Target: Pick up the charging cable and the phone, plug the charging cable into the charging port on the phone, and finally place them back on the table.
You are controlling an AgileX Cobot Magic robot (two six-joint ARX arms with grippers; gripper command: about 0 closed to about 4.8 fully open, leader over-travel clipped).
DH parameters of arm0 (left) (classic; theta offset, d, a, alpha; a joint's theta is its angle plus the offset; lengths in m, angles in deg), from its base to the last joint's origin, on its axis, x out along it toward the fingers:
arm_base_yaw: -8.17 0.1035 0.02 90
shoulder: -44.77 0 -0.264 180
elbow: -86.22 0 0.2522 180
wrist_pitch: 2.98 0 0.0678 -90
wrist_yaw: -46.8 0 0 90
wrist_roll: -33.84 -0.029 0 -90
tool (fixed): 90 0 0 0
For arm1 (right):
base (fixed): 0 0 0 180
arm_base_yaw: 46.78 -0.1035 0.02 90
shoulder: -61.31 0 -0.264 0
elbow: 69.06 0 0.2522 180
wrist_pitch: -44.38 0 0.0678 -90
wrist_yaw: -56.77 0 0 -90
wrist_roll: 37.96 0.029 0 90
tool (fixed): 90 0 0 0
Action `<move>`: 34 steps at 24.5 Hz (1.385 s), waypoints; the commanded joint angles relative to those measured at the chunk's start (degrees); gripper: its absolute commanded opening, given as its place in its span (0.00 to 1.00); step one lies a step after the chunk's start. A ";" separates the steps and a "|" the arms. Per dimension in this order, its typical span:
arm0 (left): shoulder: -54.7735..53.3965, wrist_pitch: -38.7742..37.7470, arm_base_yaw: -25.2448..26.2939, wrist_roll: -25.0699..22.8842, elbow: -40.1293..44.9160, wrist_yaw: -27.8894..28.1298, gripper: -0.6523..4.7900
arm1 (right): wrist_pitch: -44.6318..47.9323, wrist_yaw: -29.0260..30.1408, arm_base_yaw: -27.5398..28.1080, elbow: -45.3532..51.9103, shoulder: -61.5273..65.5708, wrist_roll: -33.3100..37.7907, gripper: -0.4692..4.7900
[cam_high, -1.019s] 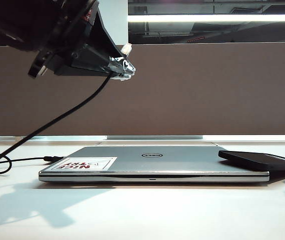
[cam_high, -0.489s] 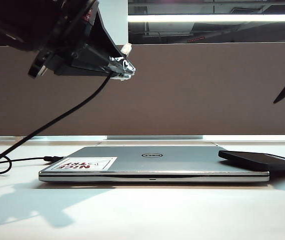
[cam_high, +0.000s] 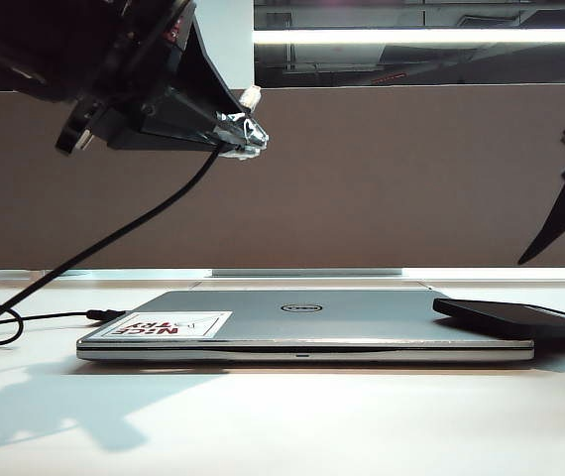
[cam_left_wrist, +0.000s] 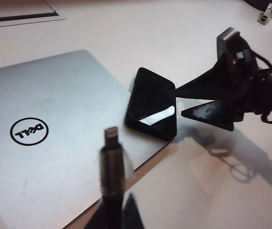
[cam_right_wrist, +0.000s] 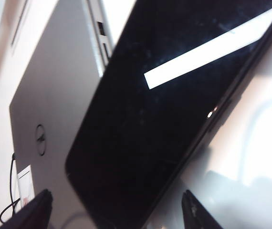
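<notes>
Black and glossy, the phone lies on the laptop's right corner over the desk, awaiting the wide-spread right tool just above it, while the left tool pinches the charging cable aloft.

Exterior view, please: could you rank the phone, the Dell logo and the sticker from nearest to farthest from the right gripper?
Right gripper, open, hangs at the view's right edge.
1. Phone, just below it, resting on the laptop's right corner.
2. Dell logo, mid-lid.
3. Sticker, on the lid's left end.
</notes>
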 commanded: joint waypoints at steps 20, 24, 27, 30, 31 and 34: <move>0.24 0.37 0.07 -0.09 -0.20 -0.04 0.11 | 16.59 2.95 -0.02 -0.48 14.49 -0.09 0.80; 0.24 0.37 0.04 -0.09 -0.20 -0.02 0.11 | 19.12 3.15 -0.02 -0.48 16.11 0.28 0.79; 0.24 0.37 0.04 -0.09 -0.20 -0.04 0.11 | 20.26 3.13 -0.02 -0.48 17.31 0.26 0.79; 0.24 0.37 0.04 -0.09 -0.20 -0.04 0.11 | 21.31 3.15 -0.02 -0.46 18.80 0.26 0.79; 0.24 0.37 0.04 -0.07 -0.20 -0.04 0.11 | 21.73 3.13 -0.02 -0.46 19.26 0.26 0.79; 0.24 0.37 0.04 -0.07 -0.20 -0.04 0.11 | 24.46 3.17 -0.04 -0.46 21.14 0.28 0.78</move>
